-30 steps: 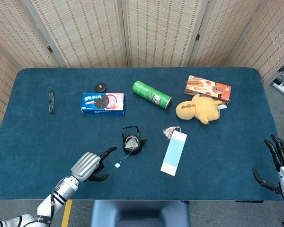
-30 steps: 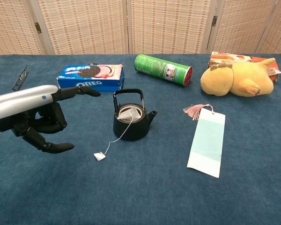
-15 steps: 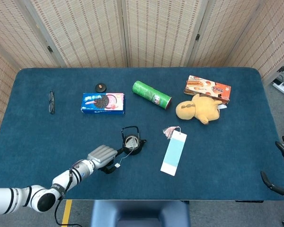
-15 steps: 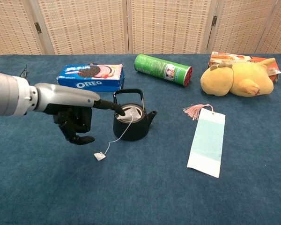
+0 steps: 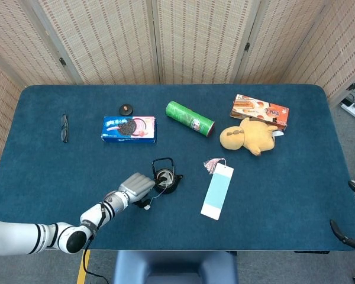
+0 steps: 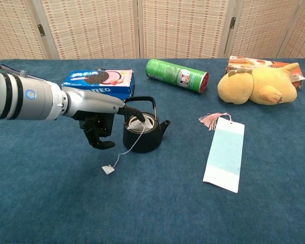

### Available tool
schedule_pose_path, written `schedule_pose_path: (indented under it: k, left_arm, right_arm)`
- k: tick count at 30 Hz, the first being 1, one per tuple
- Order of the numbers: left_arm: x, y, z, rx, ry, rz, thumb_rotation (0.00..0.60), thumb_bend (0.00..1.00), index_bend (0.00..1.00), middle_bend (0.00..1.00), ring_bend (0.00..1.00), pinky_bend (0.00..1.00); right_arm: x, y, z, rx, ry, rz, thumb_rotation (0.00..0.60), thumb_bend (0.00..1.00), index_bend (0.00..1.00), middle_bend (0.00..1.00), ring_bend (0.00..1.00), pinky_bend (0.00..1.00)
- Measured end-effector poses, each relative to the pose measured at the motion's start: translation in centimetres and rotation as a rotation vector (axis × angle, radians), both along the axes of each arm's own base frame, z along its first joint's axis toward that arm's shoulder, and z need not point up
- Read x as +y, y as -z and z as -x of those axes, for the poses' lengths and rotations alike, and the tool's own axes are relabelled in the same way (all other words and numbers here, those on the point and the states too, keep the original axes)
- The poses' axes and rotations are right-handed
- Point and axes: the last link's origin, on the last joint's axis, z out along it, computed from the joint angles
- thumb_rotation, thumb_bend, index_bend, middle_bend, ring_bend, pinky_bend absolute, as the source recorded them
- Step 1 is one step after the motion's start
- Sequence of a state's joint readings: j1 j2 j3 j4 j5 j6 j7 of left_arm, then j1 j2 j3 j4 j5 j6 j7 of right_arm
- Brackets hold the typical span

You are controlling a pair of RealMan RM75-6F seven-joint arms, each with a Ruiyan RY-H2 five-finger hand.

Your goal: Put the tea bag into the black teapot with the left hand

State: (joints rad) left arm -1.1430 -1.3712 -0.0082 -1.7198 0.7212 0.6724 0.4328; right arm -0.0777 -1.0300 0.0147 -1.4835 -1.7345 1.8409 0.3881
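Note:
The black teapot (image 5: 166, 177) (image 6: 142, 134) stands lidless near the table's middle front. The tea bag (image 6: 140, 122) lies inside its mouth, and its string runs over the rim down to the paper tag (image 6: 108, 169) on the cloth. My left hand (image 5: 137, 186) (image 6: 97, 116) is at the pot's left side, one finger stretched over the rim onto the tea bag, the others curled under. It grips nothing. My right hand (image 5: 350, 228) shows only partly at the head view's lower right edge, fingers apart and empty.
Behind the pot lie an Oreo box (image 5: 129, 128), a green can (image 5: 190, 118), a yellow plush (image 5: 247, 136) and an orange snack box (image 5: 260, 110). A light-blue tasselled card (image 5: 218, 190) lies right of the pot. A small black lid (image 5: 126, 109) and glasses (image 5: 64, 128) sit far left.
My left hand has moved right from the table's front to the teapot, and its outstretched finger now reaches over the rim onto the tea bag. My right hand has slid further out of the head view.

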Motion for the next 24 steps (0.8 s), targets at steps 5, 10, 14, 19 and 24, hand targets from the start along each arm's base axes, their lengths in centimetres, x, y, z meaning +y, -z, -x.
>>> schedule_pose_path:
  k: [5,10,14,19,24]
  left_arm:
    - [0.4,0.6,0.5,0.018,0.0,-0.007,0.6,0.52,0.02,1.0,1.0,1.0]
    - [0.3,1.5,0.9,0.022,-0.003,0.014,0.6,0.52,0.02,1.0,1.0,1.0]
    - [0.3,2.4,1.3,0.028,0.0,0.028,0.6,0.52,0.03,1.0,1.0,1.0]
    - [0.4,2.7,1.2,0.015,0.021,0.019,0.6,0.52,0.03,1.0,1.0,1.0]
    - [0.5,1.6,0.1,-0.04,0.038,-0.022,0.6,0.52,0.03,1.0,1.0,1.0]
  right_arm:
    - [0.0,0.0,0.0,-0.001,-0.004,-0.003,0.416,0.39,0.0,0.0,0.0,0.0]
    - [-0.1,0.1,0.0,-0.001,-0.001,-0.004,0.418,0.39,0.0,0.0,0.0,0.0]
    - [-0.2,0.1,0.0,0.002,0.002,-0.003,0.417,0.39,0.0,0.0,0.0,0.0]
    - [-0.3,0.2,0.1,0.006,0.007,-0.007,0.415,0.39,0.0,0.0,0.0,0.0]
    - [-0.4,0.3,0.0,0.01,0.004,-0.014,0.416,0.39,0.0,0.0,0.0,0.0]
